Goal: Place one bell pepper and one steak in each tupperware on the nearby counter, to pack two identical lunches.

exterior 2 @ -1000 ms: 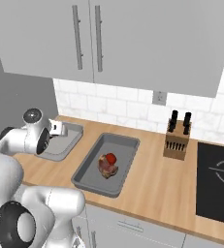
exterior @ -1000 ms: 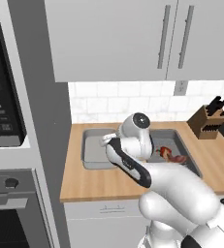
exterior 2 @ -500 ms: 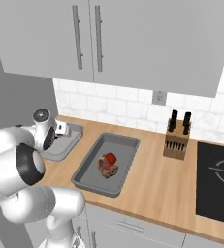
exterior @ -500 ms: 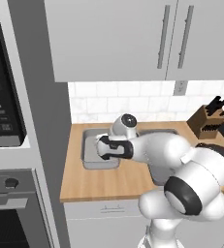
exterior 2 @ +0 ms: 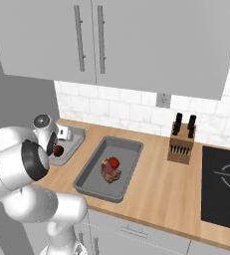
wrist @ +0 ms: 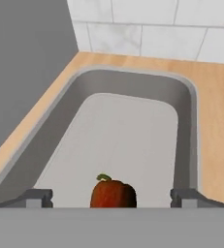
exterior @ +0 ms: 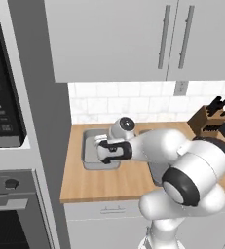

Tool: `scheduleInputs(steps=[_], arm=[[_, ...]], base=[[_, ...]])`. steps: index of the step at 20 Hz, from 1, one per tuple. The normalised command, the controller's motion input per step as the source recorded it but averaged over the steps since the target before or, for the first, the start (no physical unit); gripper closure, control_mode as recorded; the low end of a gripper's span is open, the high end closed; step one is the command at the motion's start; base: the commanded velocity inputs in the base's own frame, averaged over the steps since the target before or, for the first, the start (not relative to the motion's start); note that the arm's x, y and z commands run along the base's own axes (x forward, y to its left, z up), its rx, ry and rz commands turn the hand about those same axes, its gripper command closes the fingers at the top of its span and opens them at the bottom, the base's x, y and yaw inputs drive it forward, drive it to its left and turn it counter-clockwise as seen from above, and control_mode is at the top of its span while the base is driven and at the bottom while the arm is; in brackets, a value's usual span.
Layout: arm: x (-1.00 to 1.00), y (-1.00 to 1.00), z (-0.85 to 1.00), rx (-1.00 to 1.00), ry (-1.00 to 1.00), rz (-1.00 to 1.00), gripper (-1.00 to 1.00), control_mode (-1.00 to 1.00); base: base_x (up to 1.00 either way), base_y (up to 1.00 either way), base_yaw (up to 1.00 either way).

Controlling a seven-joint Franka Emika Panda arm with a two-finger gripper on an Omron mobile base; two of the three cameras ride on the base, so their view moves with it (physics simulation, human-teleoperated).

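Against the white-tiled wall, tan wood-grain counter (exterior 2: 156,189) carries two shallow grey tupperware trays with rounded corners. Left tupperware (wrist: 133,126): smooth matte floor, red bell pepper (wrist: 113,193) resting on it, green stem up, between the fingertips of the gripper (wrist: 112,197), touching neither. Jaws spread wide. Right tupperware (exterior 2: 89,182) holds a marbled steak (exterior 2: 109,173) plus another red pepper (exterior 2: 114,162).

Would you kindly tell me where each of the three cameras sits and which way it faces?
Left base view: behind-left, facing the counter; the arm crosses from lower right.
Right base view: behind-right, facing both tupperware trays; arm at lower left.
Hand view: on the hand, looking into the tupperware at the bell pepper, between open fingertips.
Shared: that tupperware.
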Motion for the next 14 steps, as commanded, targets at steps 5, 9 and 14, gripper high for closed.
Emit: scheduleInputs(steps=[5, 9, 14], arm=[[-0.53, -0.19, 0.72, 0.0, -0.13, -0.08, -1.0, -1.0], [-1.0, -0.71, 0.66, 0.07, -0.05, -0.2, -1.0, -1.0], [-1.0, -0.63, 0.95, 0.08, -0.01, -0.19, -1.0, -1.0]], base=[[0.0, 0.0, 0.0], [0.0, 0.0, 0.0], [0.0, 0.0, 0.0]])
